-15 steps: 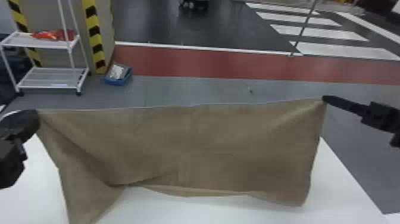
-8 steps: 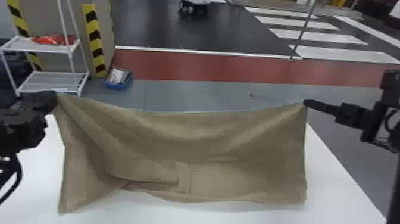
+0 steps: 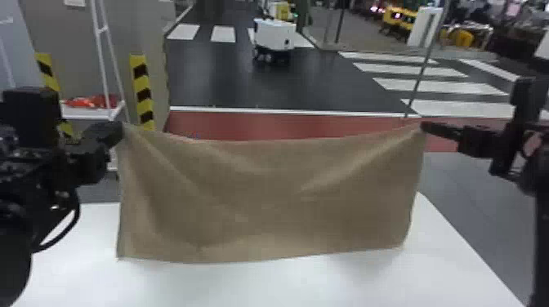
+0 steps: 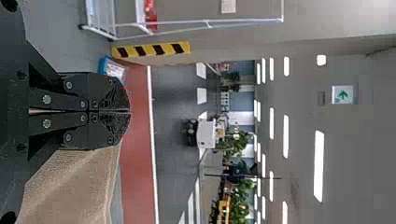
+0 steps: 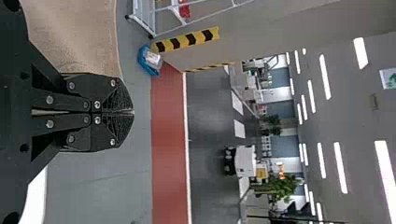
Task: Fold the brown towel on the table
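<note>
Brown towel (image 3: pixel 269 196), pinched at its upper corners by the left gripper (image 3: pixel 121 130) and the right gripper (image 3: pixel 423 125), now hangs over the white table (image 3: pixel 286 285) with its lower bunching smoothed out, so it looks ready for laying and folding.

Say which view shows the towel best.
The head view: the towel hangs spread, top and bottom edges visible. The left wrist view shows part beside the left gripper; the right wrist view, part beside the right gripper.
</note>
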You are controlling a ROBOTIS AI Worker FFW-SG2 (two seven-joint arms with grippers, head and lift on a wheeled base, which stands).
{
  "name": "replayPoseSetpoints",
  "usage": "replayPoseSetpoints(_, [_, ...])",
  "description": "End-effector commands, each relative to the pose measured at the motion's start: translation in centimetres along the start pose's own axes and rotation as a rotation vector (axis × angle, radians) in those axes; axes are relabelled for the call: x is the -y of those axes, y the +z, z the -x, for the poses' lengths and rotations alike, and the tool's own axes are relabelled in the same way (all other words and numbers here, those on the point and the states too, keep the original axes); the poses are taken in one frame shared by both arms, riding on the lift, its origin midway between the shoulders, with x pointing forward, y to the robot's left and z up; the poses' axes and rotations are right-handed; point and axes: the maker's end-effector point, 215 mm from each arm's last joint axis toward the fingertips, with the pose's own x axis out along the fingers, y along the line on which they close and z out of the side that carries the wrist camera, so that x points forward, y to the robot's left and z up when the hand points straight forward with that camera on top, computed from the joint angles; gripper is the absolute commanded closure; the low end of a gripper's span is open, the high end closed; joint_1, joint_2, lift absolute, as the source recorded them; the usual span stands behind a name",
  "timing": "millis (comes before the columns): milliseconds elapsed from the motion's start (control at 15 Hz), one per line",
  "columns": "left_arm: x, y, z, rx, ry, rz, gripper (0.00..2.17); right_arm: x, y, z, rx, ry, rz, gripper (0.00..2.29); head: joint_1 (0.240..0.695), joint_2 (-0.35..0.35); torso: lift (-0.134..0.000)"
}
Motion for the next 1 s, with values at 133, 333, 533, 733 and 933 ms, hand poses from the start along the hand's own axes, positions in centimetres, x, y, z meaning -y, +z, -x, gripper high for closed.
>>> replayPoseSetpoints(133, [-0.2, 4.0, -1.0, 0.055, -0.002, -0.003, 1.74, 0.5, 3.6, -0.8, 0.063, 0.028, -0.006, 1.51, 0.385, -0.169, -0.124])
replayPoseSetpoints(333, [-0.5, 1.6, 2.2, 0.009, -0.022, 0.013, 1.74, -0.3, 0.9, 0.4, 0.063, 0.102, -0.025, 1.51, 0.357, -0.165, -0.124])
replayPoseSetpoints(533, [-2.2, -4.8, 8.1, -0.085, 0.006, 0.008, 1.74, -0.2, -5.5, 5.1, 0.024, 0.135, -0.038, 1.51, 0.408, -0.162, -0.124])
replayPoseSetpoints(733, [-2.5, -9.3, 13.9, -0.152, 0.023, 0.003, 1.74, 0.1, -11.1, 11.4, -0.013, 0.156, -0.111, 1.51, 0.535, -0.162, -0.124])
replayPoseSetpoints(933, [-2.4, -11.0, 18.0, -0.193, 0.033, -0.003, 1.74, 1.8, -14.8, 16.6, -0.023, 0.130, -0.185, 1.51, 0.620, -0.181, -0.124])
